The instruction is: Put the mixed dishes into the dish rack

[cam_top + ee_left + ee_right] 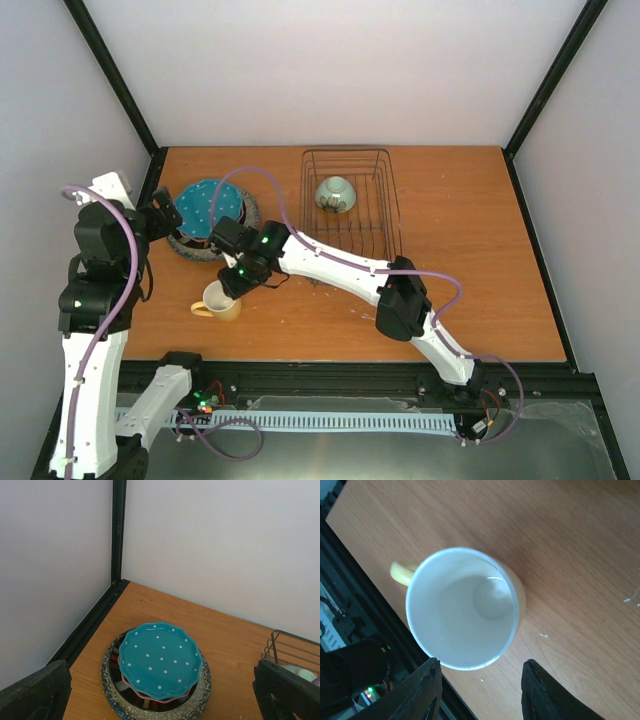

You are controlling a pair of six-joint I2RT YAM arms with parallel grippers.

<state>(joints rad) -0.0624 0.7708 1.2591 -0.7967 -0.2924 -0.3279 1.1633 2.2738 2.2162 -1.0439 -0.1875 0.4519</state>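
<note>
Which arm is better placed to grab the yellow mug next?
Right. The right fingers hang parted just over the rim of the yellow mug. The left fingers, wide open, face the stacked plates, away from the mug.

The table (470, 260) bears a yellow mug (222, 301), dish rack (380, 215) and grey speckled plate (204, 687) (stack's base).

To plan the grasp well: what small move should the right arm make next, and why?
Probably lower the right gripper so its open jaws straddle the rim of the yellow mug: it stands upright on the table, unheld, just ahead of them.
</note>
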